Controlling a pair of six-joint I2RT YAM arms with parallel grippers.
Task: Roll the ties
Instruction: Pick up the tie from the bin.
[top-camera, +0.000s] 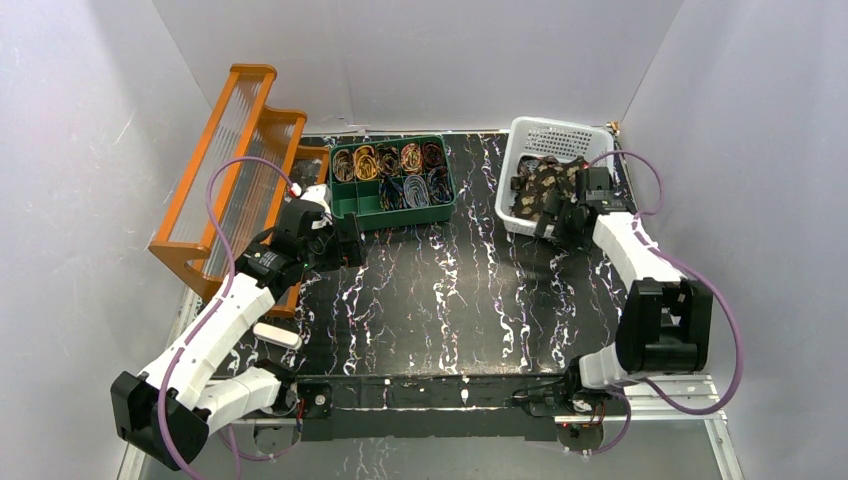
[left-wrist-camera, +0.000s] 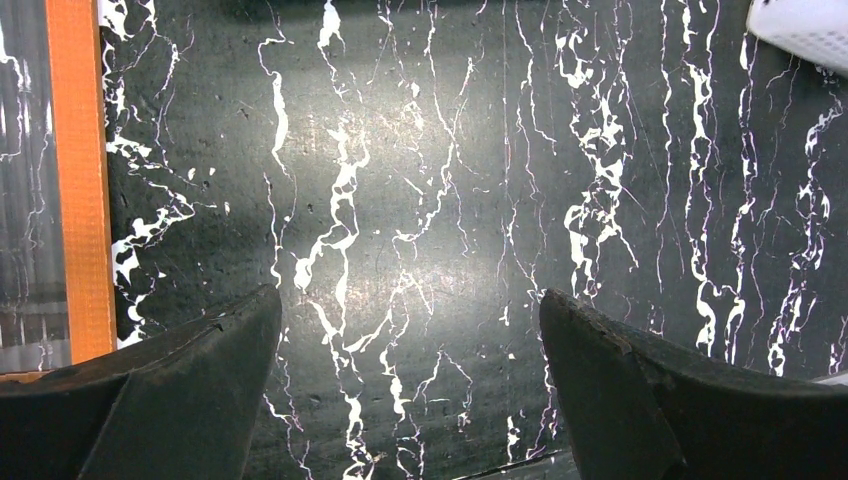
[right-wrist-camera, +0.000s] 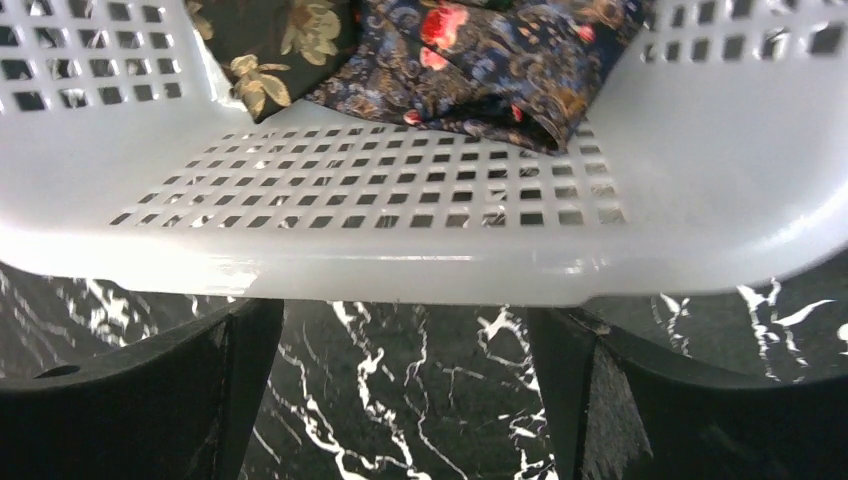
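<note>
At the far left of the top view, an orange rack (top-camera: 225, 170) along the left edge of the black marbled counter (top-camera: 450, 300). Just right of the rack, the left fingers (top-camera: 350, 242), near the lower left corner of a green tray (top-camera: 345, 205). Spread wide in the left wrist view, with nothing between them but bare counter. An orange strip of the rack runs down the left side of that frame, and a white corner of the basket shows at the upper right.

In the tray, upper middle of the top view, ties (top-camera: 388, 160) rolled into small coils. Gold and red ones fill the top row of compartments, bluish and dark ones the lower right.

Further right, upper right of the top view, a white basket (top-camera: 520, 135) of slotted plastic. Inside it – loose, crumpled, not rolled – more ties, dark with tan blossoms.

At the basket's lower edge, the right fingers (top-camera: 547, 218). Wide apart in the right wrist view and gripping nothing, tips just under the basket's rim with counter showing between them. Beyond the rim, at the top of that frame, a dark floral tie on the left and a navy one with red flowers on the right.
</note>
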